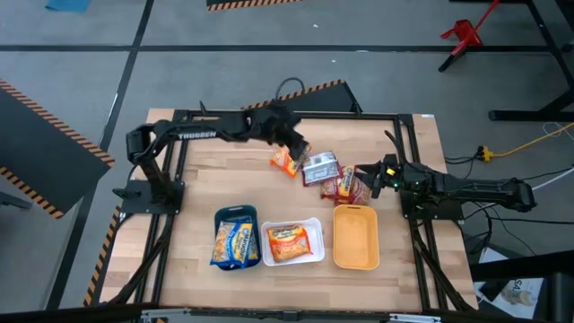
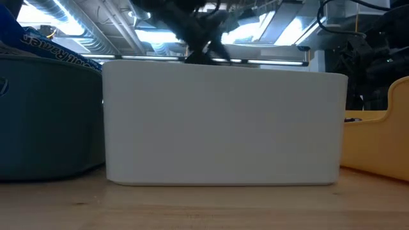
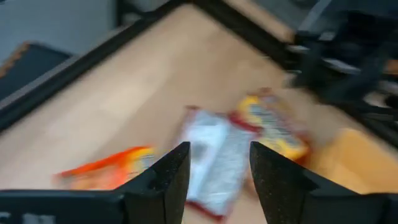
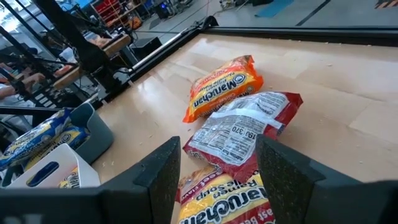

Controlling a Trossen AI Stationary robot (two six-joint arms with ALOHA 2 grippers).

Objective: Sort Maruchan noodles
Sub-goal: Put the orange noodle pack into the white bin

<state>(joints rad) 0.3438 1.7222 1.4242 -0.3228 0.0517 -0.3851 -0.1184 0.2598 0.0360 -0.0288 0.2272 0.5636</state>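
Wooden surface (image 1: 202, 184) inside a black frame, grey floor with hazard tape around it. At the near left, teal tray (image 1: 235, 237) holds blue Maruchan packets (image 1: 233, 243). Just beside it, white tray (image 1: 291, 242) holds an orange packet (image 1: 288, 243). Next, the yellow-orange tray (image 1: 355, 237) has nothing in it.

Left tool (image 1: 299, 144) reaches in from the far left side and hovers above the loose packets at the middle of the surface, fingers (image 3: 165, 180) apart, gripping nothing. Below it: loose orange packet (image 4: 222, 88), then a packet lying back side up (image 4: 239, 132), silvery print showing, touching the orange one. A dark red packet (image 4: 222, 205) lies partly under that one, toward the right.

Right tool (image 1: 373, 177) hovers above the surface at the right side, just beside the dark red packet, fingers (image 4: 158, 177) apart, holding nothing.
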